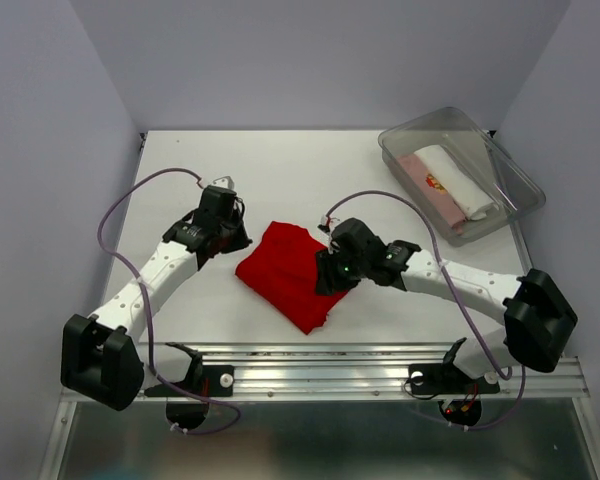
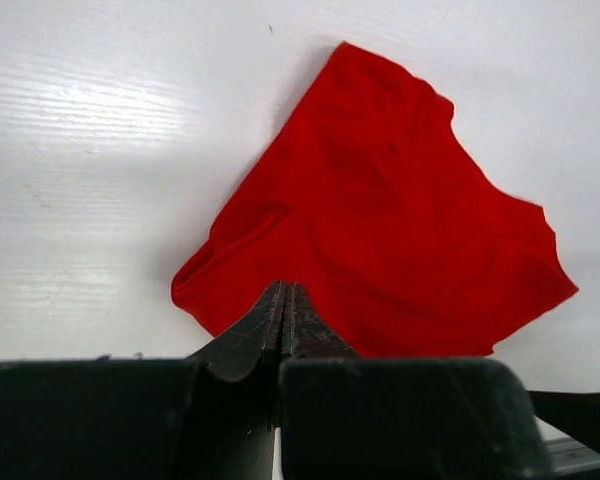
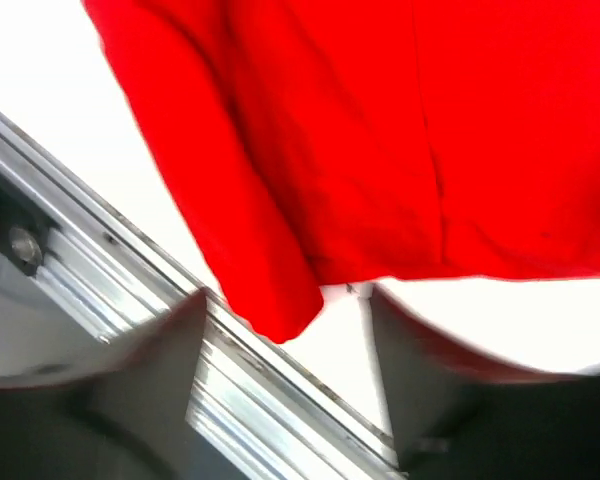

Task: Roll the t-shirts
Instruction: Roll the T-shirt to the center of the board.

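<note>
With right gripper (image 3: 287, 300) spread apart over the folded red shirt (image 1: 285, 270) on the table (image 1: 280, 170) and left gripper (image 2: 283, 300) pinched together beside it, could snag one layer only, undoing the fold.

A clear plastic bin (image 1: 523, 188) is sitting at the far right corner of the white surface (image 1: 280, 170), while a metal rail (image 1: 320, 372) is running along its near edge.
</note>
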{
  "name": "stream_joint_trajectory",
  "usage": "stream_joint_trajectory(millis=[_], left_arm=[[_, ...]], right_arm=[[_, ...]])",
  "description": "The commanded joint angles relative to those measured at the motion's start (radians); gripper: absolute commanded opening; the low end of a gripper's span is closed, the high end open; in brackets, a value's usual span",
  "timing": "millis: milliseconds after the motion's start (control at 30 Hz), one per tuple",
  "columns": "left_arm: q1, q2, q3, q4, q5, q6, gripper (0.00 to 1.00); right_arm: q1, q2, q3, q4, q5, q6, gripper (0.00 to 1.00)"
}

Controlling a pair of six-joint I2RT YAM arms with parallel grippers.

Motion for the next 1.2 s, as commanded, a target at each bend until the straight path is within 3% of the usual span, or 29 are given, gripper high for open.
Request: stream_joint_trajectory(millis=[0, 100, 133, 367, 567, 767, 933, 1167], left_arm=[[-0.027, -0.029, -0.006, -0.054, 0.063, 0.017, 0.00], [-0.059, -0.024, -0.067, 0.008, 0.193, -0.019, 0.00], [-0.073, -0.024, -0.101, 0.027, 0.222, -0.030, 0.00], [-0.116, 0.079, -0.130, 0.085, 0.189, -0.078, 0.00], [-0.119, 0.209, -0.097, 0.137, 0.121, -0.069, 0.00], [-0.119, 0.278, -0.069, 0.156, 0.106, -0.046, 0.00], [-0.119, 0.182, -0.017, 0.130, 0.081, -0.033, 0.00], [-0.119, 0.008, -0.027, 0.043, -0.063, -0.084, 0.00]], right_arm=[[-0.006, -0.047, 0.068, -0.010, 0.053, 0.038, 0.35], [0.007, -0.049, 0.056, 0.054, 0.010, 0.086, 0.03], [0.034, -0.039, 0.053, 0.073, 0.001, 0.109, 0.01], [0.091, 0.047, 0.049, 0.154, -0.041, 0.150, 0.01], [0.082, 0.184, -0.031, 0.170, 0.143, 0.170, 0.01], [0.082, 0.166, -0.059, 0.154, 0.182, 0.161, 0.01], [0.082, 0.084, -0.018, 0.098, 0.196, 0.121, 0.01], [0.082, 0.037, 0.028, 0.159, 0.081, 0.152, 0.01]])
